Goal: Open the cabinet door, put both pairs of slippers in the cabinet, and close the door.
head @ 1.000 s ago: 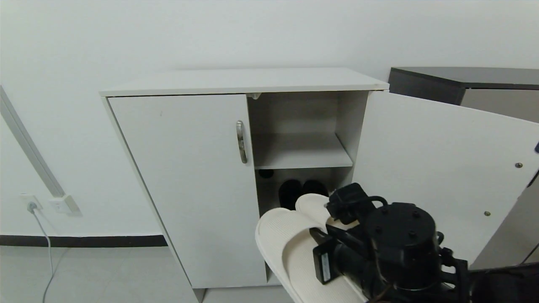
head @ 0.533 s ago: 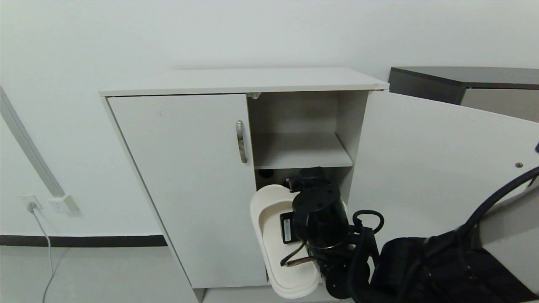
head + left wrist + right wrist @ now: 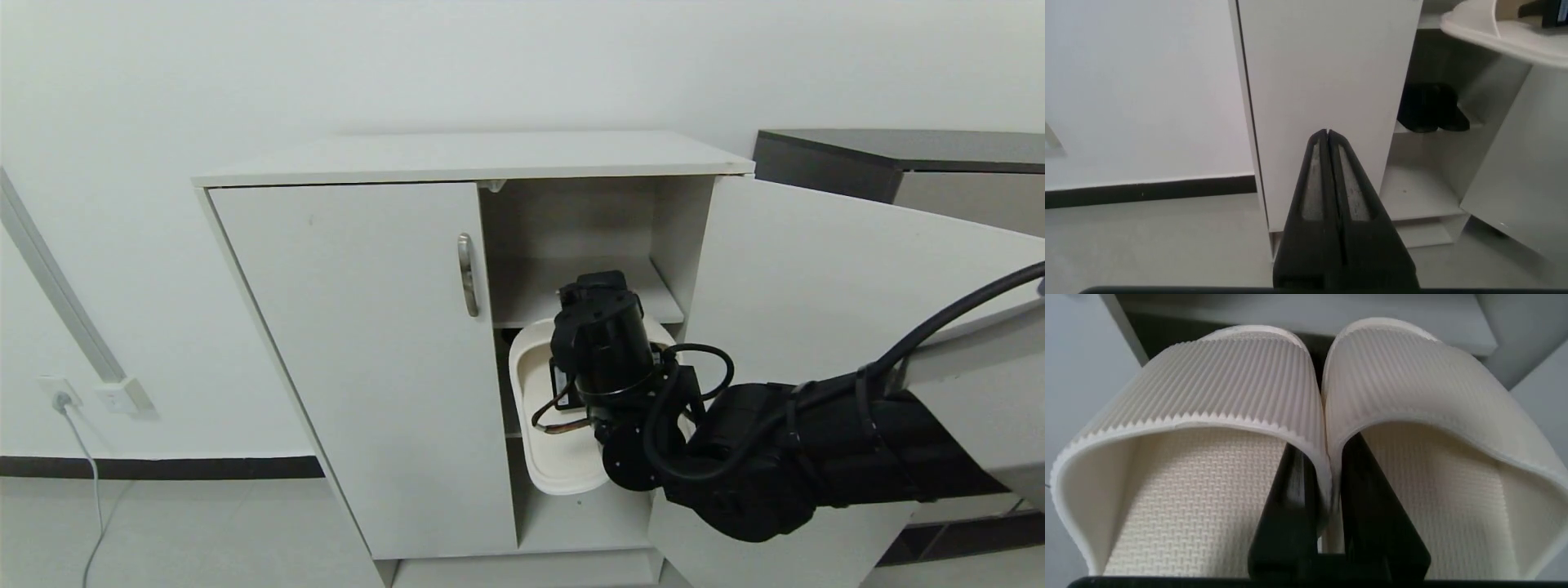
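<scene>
Your right gripper (image 3: 1325, 469), clenched on white slippers (image 3: 563, 457), has just carried them up into cabinet (image 3: 343, 343) mouth, below top shelf (image 3: 522, 302); black slippers (image 3: 1433, 110) already inside. Your left gripper (image 3: 1327, 163) clenched, empty. Release next.

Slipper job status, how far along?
Done: cabinet door open, black slippers inside the cabinet. In hand: right end effector shut on the white slippers, at the opening. Left: set them inside, release, close the door.
</scene>
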You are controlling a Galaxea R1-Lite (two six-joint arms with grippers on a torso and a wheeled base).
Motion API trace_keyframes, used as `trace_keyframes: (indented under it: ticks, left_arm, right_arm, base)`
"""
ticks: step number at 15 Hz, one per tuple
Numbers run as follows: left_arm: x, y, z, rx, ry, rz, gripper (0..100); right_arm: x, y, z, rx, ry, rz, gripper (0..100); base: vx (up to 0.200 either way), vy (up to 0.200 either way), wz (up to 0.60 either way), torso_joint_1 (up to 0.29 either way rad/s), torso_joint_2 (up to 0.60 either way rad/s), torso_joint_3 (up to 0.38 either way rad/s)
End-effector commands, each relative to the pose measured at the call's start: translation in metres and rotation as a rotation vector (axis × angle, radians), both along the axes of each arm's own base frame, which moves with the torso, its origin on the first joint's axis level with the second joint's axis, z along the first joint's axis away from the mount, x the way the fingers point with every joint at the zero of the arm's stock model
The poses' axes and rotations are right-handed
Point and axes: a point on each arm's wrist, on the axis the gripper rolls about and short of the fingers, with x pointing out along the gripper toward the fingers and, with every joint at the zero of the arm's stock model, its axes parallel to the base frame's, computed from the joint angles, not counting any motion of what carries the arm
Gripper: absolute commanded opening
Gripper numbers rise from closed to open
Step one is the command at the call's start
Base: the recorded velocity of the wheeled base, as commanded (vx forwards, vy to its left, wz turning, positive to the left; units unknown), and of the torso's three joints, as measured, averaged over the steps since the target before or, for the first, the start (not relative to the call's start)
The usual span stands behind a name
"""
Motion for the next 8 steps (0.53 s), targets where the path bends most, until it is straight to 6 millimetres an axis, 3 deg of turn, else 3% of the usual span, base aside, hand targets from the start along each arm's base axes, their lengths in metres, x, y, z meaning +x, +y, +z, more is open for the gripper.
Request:
trace_keyframes:
  ticks: [1,8]
  left_arm:
    - [0.0,0.0,0.0,0.0,0.0,0.0,0]
    - [0.0,0.0,0.0,0.0,0.0,0.0,0]
  right_arm:
    - [0.0021,0.0002,0.0059,0.003,-0.017,-0.006,0]
    - [0.0019,-0.0002,0.0051,0.001,-0.019,-0.015,0]
  base:
    - [0.0,0.0,0.0,0.0,0.0,0.0]
    - [0.0,0.0,0.0,0.0,0.0,0.0]
